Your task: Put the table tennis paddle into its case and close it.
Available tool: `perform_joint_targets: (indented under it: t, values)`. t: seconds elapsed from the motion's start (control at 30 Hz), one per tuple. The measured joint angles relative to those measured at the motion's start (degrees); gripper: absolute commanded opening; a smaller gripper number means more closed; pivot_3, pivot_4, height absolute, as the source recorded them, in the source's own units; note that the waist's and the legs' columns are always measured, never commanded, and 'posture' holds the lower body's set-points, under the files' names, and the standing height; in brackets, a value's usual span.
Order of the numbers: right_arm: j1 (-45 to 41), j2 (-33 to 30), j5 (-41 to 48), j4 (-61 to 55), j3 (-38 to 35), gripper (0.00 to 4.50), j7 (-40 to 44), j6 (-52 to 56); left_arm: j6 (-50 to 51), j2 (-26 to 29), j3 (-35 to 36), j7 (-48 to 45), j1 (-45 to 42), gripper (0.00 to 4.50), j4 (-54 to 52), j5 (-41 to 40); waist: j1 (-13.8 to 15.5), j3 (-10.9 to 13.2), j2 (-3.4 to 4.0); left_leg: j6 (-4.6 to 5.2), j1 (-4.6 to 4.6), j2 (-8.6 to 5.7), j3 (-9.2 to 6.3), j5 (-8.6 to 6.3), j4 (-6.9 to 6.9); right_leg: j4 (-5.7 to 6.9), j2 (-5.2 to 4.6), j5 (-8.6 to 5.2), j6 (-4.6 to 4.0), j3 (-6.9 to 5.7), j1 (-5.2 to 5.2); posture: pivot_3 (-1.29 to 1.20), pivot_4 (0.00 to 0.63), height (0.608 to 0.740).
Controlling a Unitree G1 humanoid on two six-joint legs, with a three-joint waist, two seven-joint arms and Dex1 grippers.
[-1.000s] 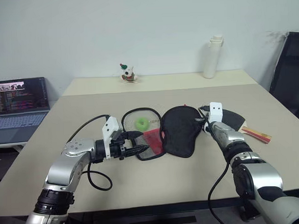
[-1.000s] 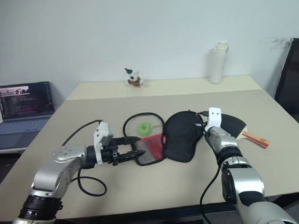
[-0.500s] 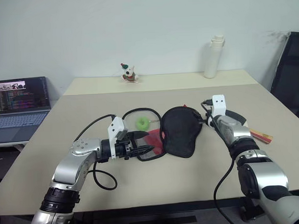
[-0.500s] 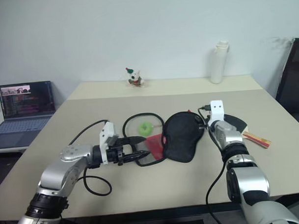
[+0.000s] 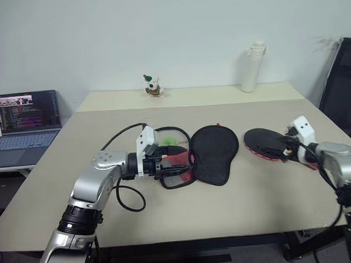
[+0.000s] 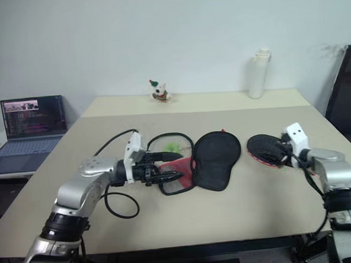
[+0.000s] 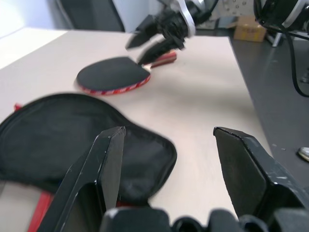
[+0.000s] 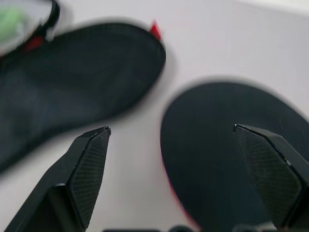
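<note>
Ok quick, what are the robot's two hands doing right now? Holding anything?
Left gripper: open, nothing between its fingers, by the case.
Right gripper: open, holding nothing, above the table tennis paddle.

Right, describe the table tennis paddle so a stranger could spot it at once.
On the beige table, look toward its right side, right of the open black case. The table tennis paddle lies flat there: round black face, red edge, rigid, unlike the soft pouch.

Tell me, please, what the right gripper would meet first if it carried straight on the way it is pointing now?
Most likely the table tennis paddle: the open right gripper sits at the paddle's handle end, aimed across its black face. Beyond that lies the case, though depth is hard to judge.
</note>
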Motion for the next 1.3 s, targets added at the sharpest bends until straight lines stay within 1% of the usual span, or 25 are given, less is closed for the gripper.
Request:
perform_joint_targets:
  t: [0.13, 0.33, 0.43, 0.6, 0.77, 0.87, 0.97, 1.13, 1.2, 1.3]
  values:
    - [-1.9, -3.5, -2.7, 10.5, 0.3, 4.46, -0.3, -1.3, -0.8, -0.5, -1.1, -0.9, -0.2, 3.2, 1.4, 0.6, -0.4, 0.0, -0.02, 0.0, 0.07, 0.01, 0.2, 0.0, 0.0, 0.02, 0.0, 0.0, 0.0, 0.04, 0.0, 0.0, 0.15, 0.74]
    - [-11.8, -3.4, -9.3, 28.3, 4.8, 4.46, -1.8, -7.6, -1.8, -1.3, -2.0, -2.0, -1.1, 3.2, 2.9, 1.4, -0.5, 0.0, -0.05, 0.0, 0.19, 0.03, 0.47, 0.0, -0.02, 0.07, 0.03, 0.0, 0.0, 0.14, -0.01, 0.0, 0.15, 0.74]
    - [-14.5, -3.0, -12.6, 34.9, 6.8, 4.46, -3.2, -11.5, -2.2, -1.3, -2.0, -2.1, -1.3, 3.2, 3.0, 1.7, -0.3, 0.0, -0.05, 0.0, 0.13, 0.02, 0.45, 0.0, -0.02, 0.02, 0.0, 0.0, 0.0, 0.15, -0.01, 0.0, 0.15, 0.74]
    - [-16.3, -2.0, -15.8, 41.2, 7.9, 4.46, -6.2, -16.7, -2.3, -1.2, -2.0, -2.1, -1.3, 3.2, 2.9, 2.0, -0.3, 0.0, -0.06, 0.0, 0.12, 0.01, 0.47, 0.0, 0.01, 0.0, -0.03, 0.01, 0.02, 0.17, 0.02, 0.0, 0.15, 0.74]
    - [-16.6, -1.8, -16.0, 43.2, 7.4, 4.46, -6.2, -16.9, -2.3, 0.2, -1.9, -2.1, -0.7, 3.2, 2.9, 2.1, -0.3, 0.0, -0.06, -0.01, 0.28, 0.01, 0.44, 0.0, 0.03, 0.02, -0.03, 0.01, 0.02, 0.17, 0.17, 0.0, 0.15, 0.74]
    - [-16.8, -1.9, -16.0, 43.4, 7.4, 3.89, -5.2, -16.1, -2.3, 0.5, -1.8, -2.0, -0.5, 3.2, 2.9, 2.1, -0.3, 0.0, -0.09, -0.01, 0.28, 0.01, 0.42, 0.0, 0.03, 0.02, -0.03, 0.01, 0.01, 0.17, 0.18, 0.0, 0.15, 0.74]
    - [-17.0, -2.0, -16.0, 43.3, 7.3, 2.98, -2.4, -14.7, -2.4, 0.7, -1.8, -2.1, -0.5, 3.2, 2.9, 2.2, -0.1, 0.0, -0.09, -0.01, 0.27, 0.01, 0.41, 0.0, 0.03, 0.02, -0.02, 0.01, 0.01, 0.17, 0.18, 0.0, 0.15, 0.74]
    - [-17.4, -3.0, -15.9, 42.3, 7.3, 1.28, 2.4, -9.8, -3.4, 0.9, -1.8, -2.1, -0.5, 3.2, 2.9, 2.3, -0.1, 0.0, -0.09, 0.0, 0.25, 0.02, 0.41, 0.0, 0.01, 0.01, -0.03, 0.01, 0.0, 0.17, 0.15, 0.0, 0.15, 0.74]
    - [-17.4, -3.2, -15.8, 41.4, 7.3, 1.22, 3.6, -7.5, -3.6, 0.9, -1.8, -2.1, -0.5, 3.2, 3.0, 2.4, -0.1, 0.0, -0.09, -0.01, 0.24, 0.02, 0.41, 0.0, 0.01, 0.02, -0.03, 0.01, 0.0, 0.16, 0.14, 0.0, 0.15, 0.74]
    - [-16.8, -3.2, -15.2, 38.2, 6.6, 1.22, 3.3, -3.4, -4.4, 0.8, -1.8, -2.0, -0.5, 3.2, 3.3, 2.6, -0.1, 0.0, -0.08, -0.01, 0.21, 0.02, 0.42, 0.0, 0.01, 0.03, -0.03, 0.01, 0.0, 0.17, 0.11, 0.0, 0.15, 0.74]
